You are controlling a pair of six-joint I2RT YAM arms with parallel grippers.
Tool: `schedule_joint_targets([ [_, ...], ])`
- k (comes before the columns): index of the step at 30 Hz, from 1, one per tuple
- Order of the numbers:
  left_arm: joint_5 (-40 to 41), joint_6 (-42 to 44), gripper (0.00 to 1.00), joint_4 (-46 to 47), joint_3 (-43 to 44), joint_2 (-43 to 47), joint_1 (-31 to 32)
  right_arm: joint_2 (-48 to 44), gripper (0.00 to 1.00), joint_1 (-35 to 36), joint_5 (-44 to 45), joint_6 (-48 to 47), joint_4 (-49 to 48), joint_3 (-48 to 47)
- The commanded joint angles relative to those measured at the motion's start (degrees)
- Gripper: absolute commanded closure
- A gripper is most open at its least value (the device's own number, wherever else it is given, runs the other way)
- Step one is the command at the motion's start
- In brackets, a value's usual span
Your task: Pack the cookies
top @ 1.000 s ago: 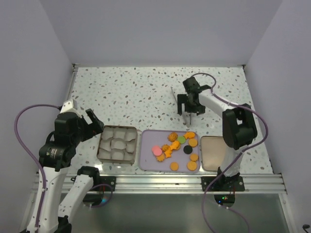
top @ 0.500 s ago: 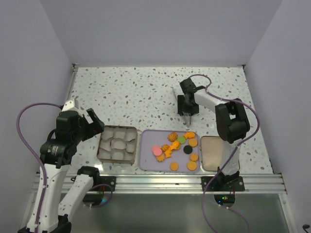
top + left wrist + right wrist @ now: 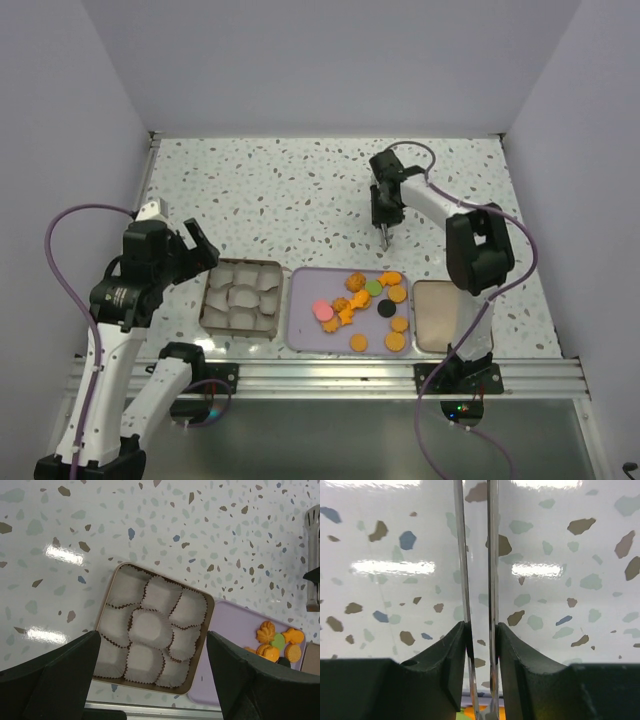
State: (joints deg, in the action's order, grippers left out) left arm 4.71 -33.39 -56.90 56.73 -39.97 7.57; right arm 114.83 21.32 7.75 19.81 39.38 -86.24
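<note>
The cookies (image 3: 365,300) lie loose on a lilac tray (image 3: 305,335): orange discs and star shapes, plus a pink, a green and a black one. Some show in the left wrist view as cookies (image 3: 272,642). Behind the tray my right gripper (image 3: 385,212) points down, shut on a pair of metal tongs (image 3: 385,236). The right wrist view shows both thin tongs arms (image 3: 491,555) squeezed between the right gripper (image 3: 481,630) pads. My left gripper (image 3: 198,250) hovers open and empty over the cup box; in its own view the left gripper (image 3: 152,645) frames that box.
A tan box (image 3: 240,297) filled with white paper cups (image 3: 149,627) sits left of the lilac tray. A tan lid (image 3: 435,315) lies right of it. Speckled tabletop (image 3: 280,190) stretches behind, bounded by grey walls.
My right gripper has closed from wide open onto the tongs, pressing their arms together, and shifted slightly back. The left arm has drifted a little to the right.
</note>
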Motion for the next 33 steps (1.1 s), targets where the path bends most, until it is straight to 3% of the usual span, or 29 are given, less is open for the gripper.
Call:
schedule_joint_targets([
  [1, -1.37, 0.96, 0.08, 4.87, 1.28, -1.52, 0.16, -7.84, 0.68, 0.04, -1.42, -1.79, 4.74, -5.78],
  [5, -2.42, 0.61, 0.09, 6.71, 1.1, -2.31, 0.16, -12.76, 0.68, 0.12, -3.96, -2.06, 10.61, -6.84],
  [14, -4.45, 0.43, 0.09, 10.32, -0.83, -2.66, 0.16, -28.42, 0.72, 0.83, -11.52, 2.24, 17.13, 1.24],
  [25, -7.79, 0.07, 0.09, 10.68, -1.45, -1.78, 0.16, -39.84, 0.74, 7.94, -17.59, 3.83, 28.12, 0.98],
  [33, -7.7, 0.69, 0.09, 8.83, -1.45, 0.06, 0.16, -46.52, 0.65, 14.27, -18.91, 5.23, 36.38, 3.53],
])
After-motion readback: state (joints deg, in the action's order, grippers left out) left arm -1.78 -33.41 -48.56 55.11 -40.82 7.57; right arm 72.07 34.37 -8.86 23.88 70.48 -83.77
